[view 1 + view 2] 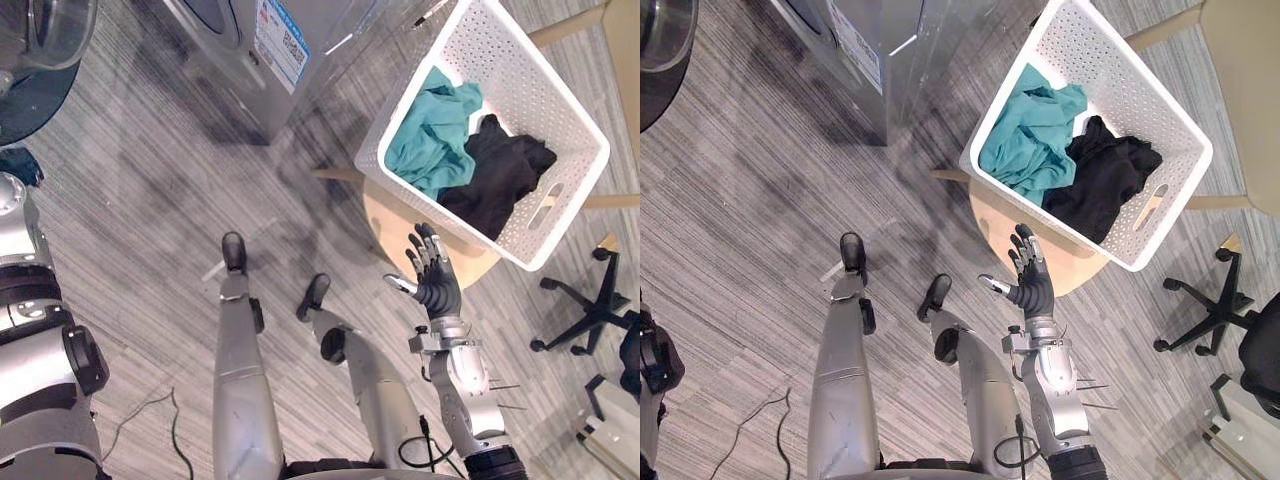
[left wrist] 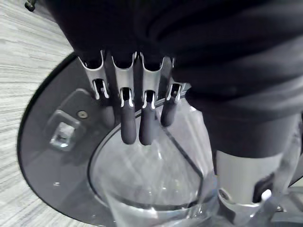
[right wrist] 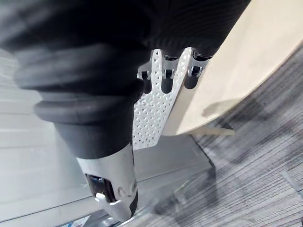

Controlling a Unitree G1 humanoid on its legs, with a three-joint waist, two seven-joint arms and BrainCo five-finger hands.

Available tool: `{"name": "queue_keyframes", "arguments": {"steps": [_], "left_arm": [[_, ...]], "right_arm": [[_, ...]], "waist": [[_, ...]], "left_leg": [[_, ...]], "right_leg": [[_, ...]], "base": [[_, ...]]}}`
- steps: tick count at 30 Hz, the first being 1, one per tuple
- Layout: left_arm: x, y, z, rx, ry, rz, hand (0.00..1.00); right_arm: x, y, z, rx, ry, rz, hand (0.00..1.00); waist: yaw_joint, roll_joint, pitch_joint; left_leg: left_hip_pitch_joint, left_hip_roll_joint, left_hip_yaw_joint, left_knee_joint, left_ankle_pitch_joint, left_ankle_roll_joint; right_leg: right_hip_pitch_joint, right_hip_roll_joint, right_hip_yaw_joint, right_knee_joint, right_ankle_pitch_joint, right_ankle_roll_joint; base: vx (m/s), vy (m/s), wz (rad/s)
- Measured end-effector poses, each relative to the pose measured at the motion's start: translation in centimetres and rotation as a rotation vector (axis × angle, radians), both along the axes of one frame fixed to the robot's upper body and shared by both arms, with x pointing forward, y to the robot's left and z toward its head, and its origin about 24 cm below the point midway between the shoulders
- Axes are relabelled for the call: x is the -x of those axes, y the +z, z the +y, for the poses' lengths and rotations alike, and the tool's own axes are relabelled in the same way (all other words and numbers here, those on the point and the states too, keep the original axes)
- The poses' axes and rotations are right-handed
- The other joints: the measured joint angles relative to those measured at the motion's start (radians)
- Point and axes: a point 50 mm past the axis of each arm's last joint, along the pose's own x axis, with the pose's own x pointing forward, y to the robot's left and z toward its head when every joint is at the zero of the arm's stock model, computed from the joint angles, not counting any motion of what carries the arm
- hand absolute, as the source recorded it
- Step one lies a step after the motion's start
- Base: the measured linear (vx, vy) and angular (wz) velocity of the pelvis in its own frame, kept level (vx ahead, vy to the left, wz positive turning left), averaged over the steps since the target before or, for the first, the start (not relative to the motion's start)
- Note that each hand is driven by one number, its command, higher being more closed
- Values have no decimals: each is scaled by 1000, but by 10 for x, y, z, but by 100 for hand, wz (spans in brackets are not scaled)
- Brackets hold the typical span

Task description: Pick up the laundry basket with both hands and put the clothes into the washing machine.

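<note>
The washing machine (image 1: 240,40) stands at 11 o'clock. Its glass door (image 2: 151,179) lies open past the left hand (image 2: 130,125), whose fingers are straight. At 1 o'clock the laundry basket (image 1: 520,80) sits on a wooden chair (image 1: 395,225), holding a teal cloth (image 1: 435,135) and a black cloth (image 1: 500,170). The right hand (image 1: 435,275), fingers spread, hovers just off the basket's 7 o'clock side.

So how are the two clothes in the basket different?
The teal cloth is bright blue-green; the black cloth is dark. The teal cloth lies on the side nearer the washing machine, the black cloth on the side nearer the office chair. Both are crumpled inside the white basket, touching each other.
</note>
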Motion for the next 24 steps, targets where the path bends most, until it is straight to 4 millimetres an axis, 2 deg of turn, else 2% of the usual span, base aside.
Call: {"name": "queue_keyframes", "arguments": {"steps": [3, 4, 7, 11, 13, 15, 16, 17, 19, 22, 24], "left_arm": [[11, -22, 9, 41, 39, 23, 0], [12, -32, 5, 44, 36, 34, 0], [18, -59, -9, 16, 2, 71, 0], [18, -124, -54, 66, -139, 159, 0], [27, -183, -89, 181, -227, 276, 0], [35, -213, -108, 238, -278, 355, 0], [50, -250, -133, 310, -337, 468, 0], [57, -261, -140, 335, -353, 504, 0], [88, -305, -161, 431, -384, 657, 0], [117, -337, -173, 504, -401, 801, 0], [134, -355, -175, 544, -396, 891, 0]], "right_arm": [[1, -1, 1, -14, -7, 5, 0], [4, -4, -2, -22, -26, 17, 0], [7, -8, -7, -14, -45, 35, 0], [8, -16, -13, 27, -81, 73, 0], [9, -39, -20, 74, -108, 176, 0], [11, -52, -26, 123, -119, 247, 0], [13, -63, -35, 169, -147, 312, 0], [13, -64, -37, 169, -161, 320, 0], [11, -59, -45, 179, -206, 304, 0], [9, -49, -53, 193, -249, 264, 0], [7, -45, -51, 194, -248, 248, 0]], "waist": [[9, 0, 0], [23, 0, 0], [25, 1, 1], [26, 4, 1], [21, 26, -11], [18, 45, -27], [14, 71, -55], [13, 76, -66], [-5, 97, -112], [-15, 107, -172], [-31, 107, -188]], "left_leg": [[48, 6, 16, 1, -11, -8], [75, 4, 28, 4, -18, -14], [142, -13, 42, -4, -22, -19], [262, -62, 68, -47, -22, -18], [333, -93, 69, -67, -24, -14], [362, -104, 71, -76, -27, -10], [396, -119, 85, -89, -31, -3], [412, -122, 94, -98, -31, -2], [488, -145, 129, -141, -31, 2], [579, -157, 185, -194, -34, 5], [648, -164, 211, -221, -46, 8]], "right_leg": [[37, -2, 3, 6, -7, -10], [56, -9, 0, 15, -21, -33], [114, -28, -3, 24, -51, -78], [186, -86, 1, 82, -123, -70], [238, -119, 4, 107, -150, -57], [259, -128, 5, 110, -153, -53], [284, -136, 20, 109, -157, -47], [290, -141, 30, 109, -159, -43], [326, -160, 63, 105, -165, -33], [360, -169, 117, 98, -166, -28], [400, -173, 146, 97, -168, -22]], "base": [[82, 1, -5], [87, -33, 5], [60, -26, 15], [37, -4, 24], [47, 3, 26], [58, 19, 12], [47, 18, -5], [63, 34, -17], [74, 32, -28], [69, 21, -44], [79, 4, -41]]}}
